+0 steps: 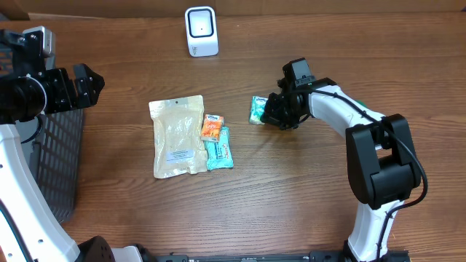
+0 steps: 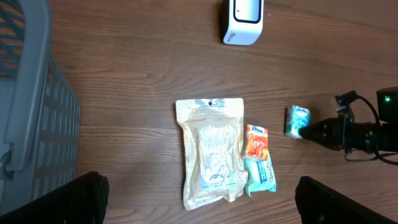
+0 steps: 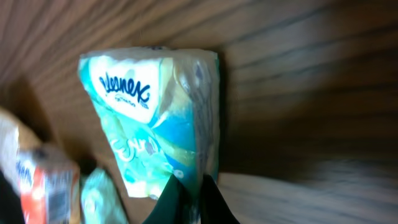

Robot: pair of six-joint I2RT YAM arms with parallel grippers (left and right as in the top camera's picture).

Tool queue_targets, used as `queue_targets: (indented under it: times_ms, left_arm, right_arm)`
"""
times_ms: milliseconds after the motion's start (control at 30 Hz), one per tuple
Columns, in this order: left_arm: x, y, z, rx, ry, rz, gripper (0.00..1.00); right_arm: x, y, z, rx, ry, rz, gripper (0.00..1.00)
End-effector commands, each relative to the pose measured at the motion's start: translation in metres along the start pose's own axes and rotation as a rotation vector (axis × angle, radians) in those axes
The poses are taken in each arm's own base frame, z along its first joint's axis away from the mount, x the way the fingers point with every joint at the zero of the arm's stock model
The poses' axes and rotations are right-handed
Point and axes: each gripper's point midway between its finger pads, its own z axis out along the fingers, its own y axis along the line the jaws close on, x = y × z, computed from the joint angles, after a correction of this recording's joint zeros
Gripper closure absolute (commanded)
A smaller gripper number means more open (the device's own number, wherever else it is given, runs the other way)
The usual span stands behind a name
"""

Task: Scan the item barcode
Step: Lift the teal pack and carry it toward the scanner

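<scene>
A small green and white Kleenex tissue pack (image 1: 256,110) (image 2: 296,120) (image 3: 155,118) is pinched at its lower edge by my right gripper (image 1: 269,116) (image 3: 189,186), which is shut on it just right of the table's middle. The white barcode scanner (image 1: 201,31) (image 2: 244,22) stands at the back of the table, well away from the pack. My left gripper (image 1: 87,86) (image 2: 208,202) hovers high at the left, its jaws wide apart with nothing between them.
A beige pouch (image 1: 178,136) (image 2: 211,152), an orange packet (image 1: 212,129) (image 2: 256,141) and a teal packet (image 1: 219,149) (image 2: 260,175) lie together mid-table. A dark mesh basket (image 1: 58,153) (image 2: 31,93) stands at the left edge.
</scene>
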Motion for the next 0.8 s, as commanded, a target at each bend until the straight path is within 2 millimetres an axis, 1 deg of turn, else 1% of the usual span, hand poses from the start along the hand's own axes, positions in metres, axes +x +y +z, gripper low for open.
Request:
queue_targets:
  times_ms: [0, 67, 167, 300, 400, 533, 667, 767]
  left_arm:
    - [-0.002, -0.006, -0.009, 0.008, -0.029, 0.038, 0.01]
    - [-0.002, -0.006, -0.009, 0.008, -0.029, 0.038, 0.01]
    - [-0.002, -0.006, -0.009, 0.008, -0.029, 0.038, 0.01]
    - [-0.002, -0.006, -0.009, 0.008, -0.029, 0.038, 0.00]
    - [-0.002, -0.006, -0.009, 0.008, -0.029, 0.038, 0.00]
    - [-0.002, -0.006, -0.009, 0.008, -0.029, 0.038, 0.01]
    - [-0.002, -0.006, -0.009, 0.008, -0.029, 0.038, 0.00]
    - [-0.002, -0.006, -0.009, 0.009, -0.029, 0.038, 0.00]
  right_arm:
    - [0.012, 0.033, -0.021, -0.201, 0.067, -0.231, 0.96]
    - [0.019, 0.050, -0.046, -0.326, 0.084, -0.362, 0.96]
    - [0.029, 0.066, -0.088, -0.480, 0.090, -0.463, 0.96]
    - [0.040, 0.078, -0.133, -0.632, 0.084, -0.485, 0.96]
    - [0.049, 0.086, -0.156, -0.729, 0.084, -0.495, 0.96]
    - [0.060, 0.094, -0.176, -0.790, 0.092, -0.481, 0.96]
    - [0.066, 0.097, -0.187, -0.770, 0.072, -0.504, 0.96]
    - [0.071, 0.102, -0.200, -0.765, 0.046, -0.533, 0.96]
